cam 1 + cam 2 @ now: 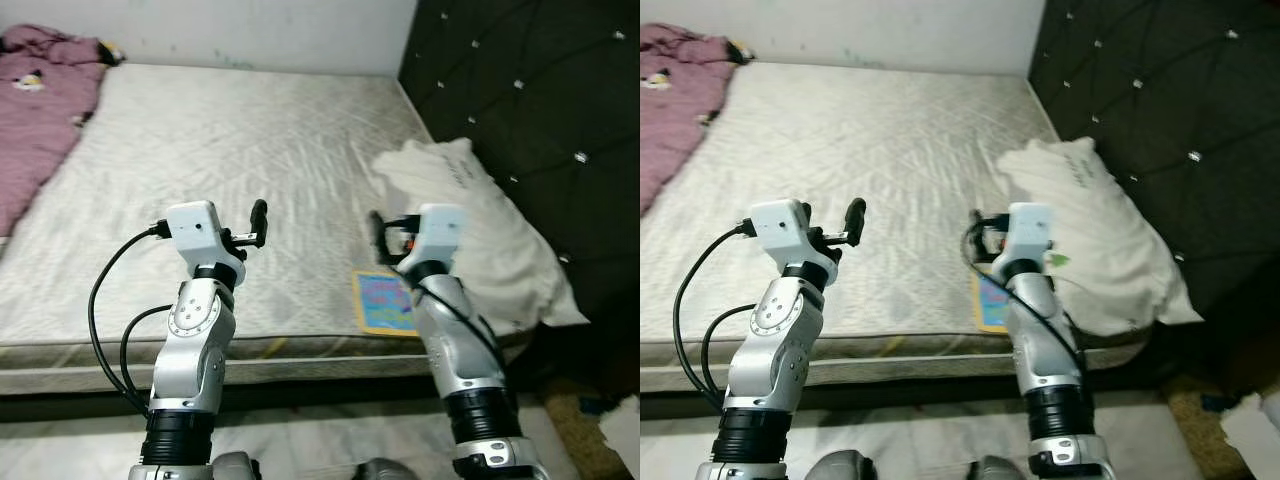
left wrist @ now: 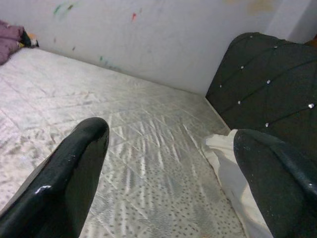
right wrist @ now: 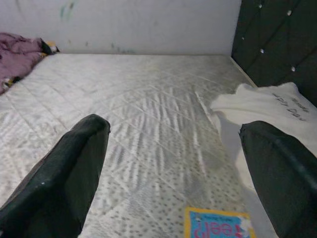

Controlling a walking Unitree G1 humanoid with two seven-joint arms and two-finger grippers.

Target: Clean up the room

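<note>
A bare grey quilted mattress [image 1: 230, 140] lies before me. Near its front edge lies a blue and yellow book [image 1: 385, 303], also seen in the right wrist view [image 3: 218, 225], beside a crumpled white pillow [image 1: 480, 235]. A mauve blanket [image 1: 40, 110] is heaped at the far left corner. My left gripper [image 1: 256, 224] hovers open over the front of the mattress, holding nothing. My right gripper [image 1: 377, 238] is open too, well above and behind the book, close to the pillow. In both wrist views the two black fingers [image 2: 74, 168] [image 3: 69, 168] stand wide apart.
A black tufted headboard [image 1: 540, 100] rises along the right side. A white wall [image 1: 250, 30] runs behind the bed. Pale floor [image 1: 330, 440] shows below the mattress edge, with white paper [image 1: 622, 430] at the lower right corner.
</note>
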